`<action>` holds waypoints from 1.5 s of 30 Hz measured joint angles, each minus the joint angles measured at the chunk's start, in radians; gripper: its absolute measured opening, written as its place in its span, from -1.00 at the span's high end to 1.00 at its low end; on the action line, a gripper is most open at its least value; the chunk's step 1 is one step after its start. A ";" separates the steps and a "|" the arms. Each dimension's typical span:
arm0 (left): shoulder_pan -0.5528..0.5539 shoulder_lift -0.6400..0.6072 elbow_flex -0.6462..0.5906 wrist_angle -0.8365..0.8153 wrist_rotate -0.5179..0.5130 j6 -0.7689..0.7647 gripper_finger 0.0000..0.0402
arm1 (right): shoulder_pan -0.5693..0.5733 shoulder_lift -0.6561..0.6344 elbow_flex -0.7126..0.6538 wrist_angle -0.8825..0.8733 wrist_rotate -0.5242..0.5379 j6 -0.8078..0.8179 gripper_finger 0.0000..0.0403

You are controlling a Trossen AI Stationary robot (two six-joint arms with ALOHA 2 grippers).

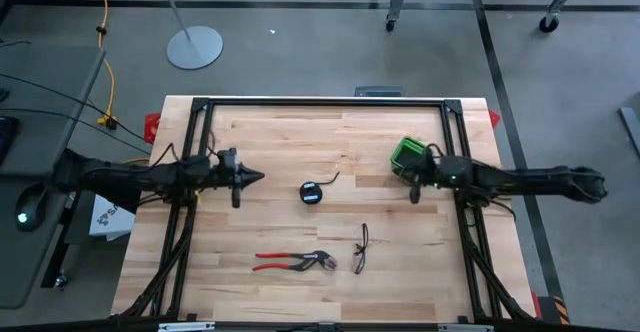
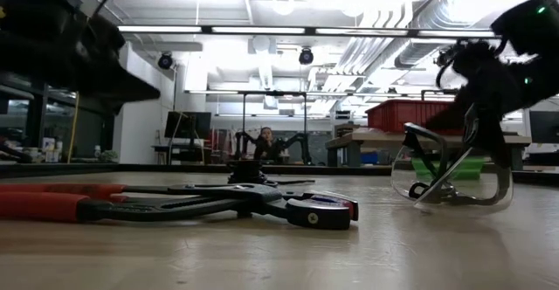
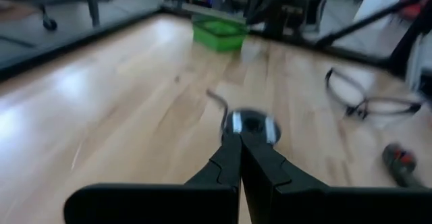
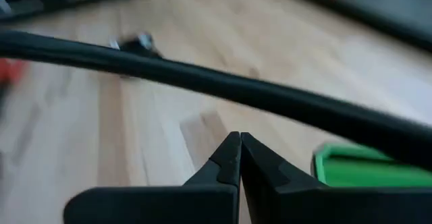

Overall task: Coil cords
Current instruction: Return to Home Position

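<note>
- Both the left jaws and the right jaws are pressed together, empty, flanking the bench [image 1: 260, 132] centre.
- Black cord [image 1: 329, 180] lies wound on its spool [image 1: 311, 194] there, tail loose.
- Judged step: homing; next, arms just retract clear.

Your left arm [image 1: 130, 175] lies stretched out nearly level, with the forearm straight and the wrist in line with it. At its end, your left gripper [image 1: 256, 178] points straight ahead toward the other hand. Its two fingers [image 3: 226, 166] are pressed together tip to tip and hold nothing. Your right arm [image 1: 530, 180] mirrors this pose, stretched out level with a straight wrist. Your right gripper [image 1: 404, 174] faces the left one, well apart from it, and its fingers [image 4: 226, 163] are likewise pinched closed and empty. Both hands hang in the air, each with the other directly ahead of its fingertips.
</note>
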 joint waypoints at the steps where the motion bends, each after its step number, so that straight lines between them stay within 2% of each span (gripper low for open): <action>1: 0.000 -0.037 0.000 -0.014 0.000 0.000 1.00 | 0.000 -0.042 0.000 -0.006 0.000 0.000 1.00; 8: 0.000 -0.209 -0.003 -0.017 0.000 0.000 1.00 | 0.000 -0.284 0.000 -0.013 -0.002 0.000 1.00; 17: 0.001 -0.374 -0.006 -0.145 0.000 0.000 1.00 | 0.000 -0.540 0.000 -0.019 -0.003 0.000 1.00; 20: 0.001 -0.422 -0.006 -0.235 0.002 -0.001 1.00 | 0.005 -0.538 0.000 0.019 -0.001 0.002 1.00; 26: 0.002 -0.514 -0.006 -0.237 0.025 0.000 1.00 | 0.045 -0.538 0.000 0.010 -0.002 0.003 1.00; 45: 0.003 -0.510 -0.006 -0.238 0.027 0.000 1.00 | 0.076 -0.538 0.000 -0.031 0.000 0.006 1.00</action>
